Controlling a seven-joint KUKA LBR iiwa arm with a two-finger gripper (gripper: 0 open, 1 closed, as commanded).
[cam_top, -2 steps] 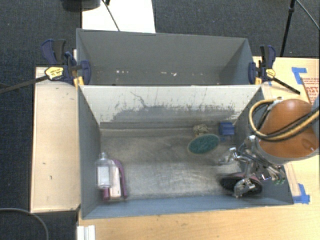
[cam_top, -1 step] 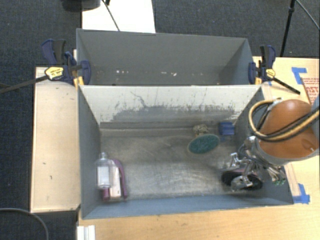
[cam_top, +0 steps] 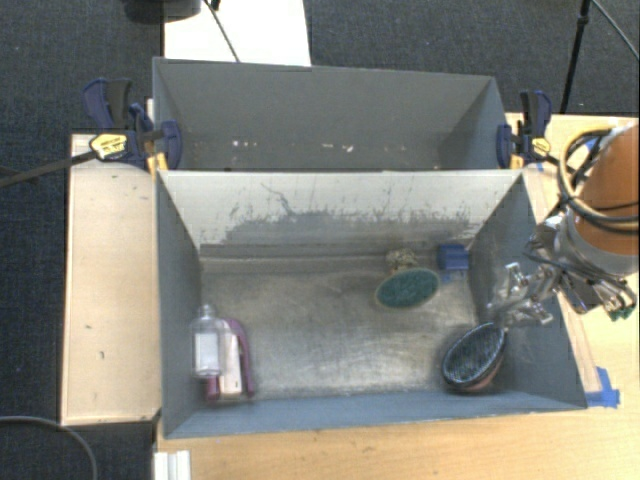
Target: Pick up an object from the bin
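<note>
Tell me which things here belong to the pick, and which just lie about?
For the pick: gripper; grey bin; dark oval brush, nearest the gripper, in the bin's near right corner.
Lying about: teal oval disc; small blue block; small tan thing; clear bottle beside a pink pack.

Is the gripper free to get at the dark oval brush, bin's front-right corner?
Likely yes: the gripper sits right beside the brush, nothing between them; the bin's right wall may crowd it.
</note>
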